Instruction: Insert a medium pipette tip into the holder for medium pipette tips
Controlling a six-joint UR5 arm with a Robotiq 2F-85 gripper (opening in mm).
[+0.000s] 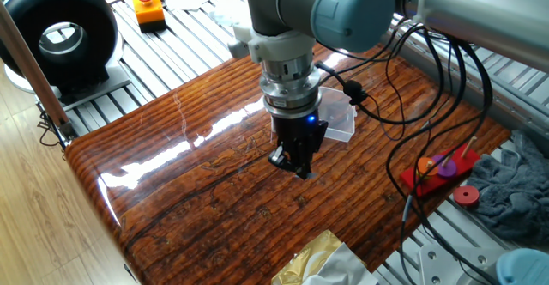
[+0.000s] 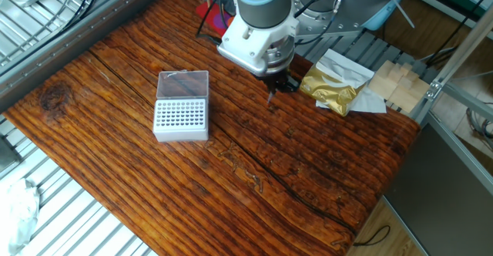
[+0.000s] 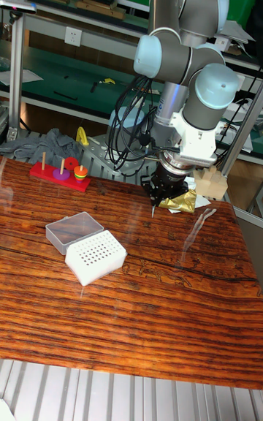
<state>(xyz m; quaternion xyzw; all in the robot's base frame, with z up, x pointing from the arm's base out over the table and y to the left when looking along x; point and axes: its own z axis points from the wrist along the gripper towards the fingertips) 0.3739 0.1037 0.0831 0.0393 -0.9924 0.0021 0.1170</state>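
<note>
Pipette tip (image 2: 270, 99) in pincer (image 2: 274, 86)

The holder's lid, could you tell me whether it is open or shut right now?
Open. The clear lid lies folded back flat beside the holder, leaving its grid of holes uncovered.

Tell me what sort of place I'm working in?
Likely a robotics lab: glossy wooden tabletop on aluminium framing, a white perforated pipette-tip holder, and an orange emergency-stop button box.

Holder (image 2: 182, 106) on table (image 2: 308, 179), gripper (image 2: 271, 90) well apart.
</note>
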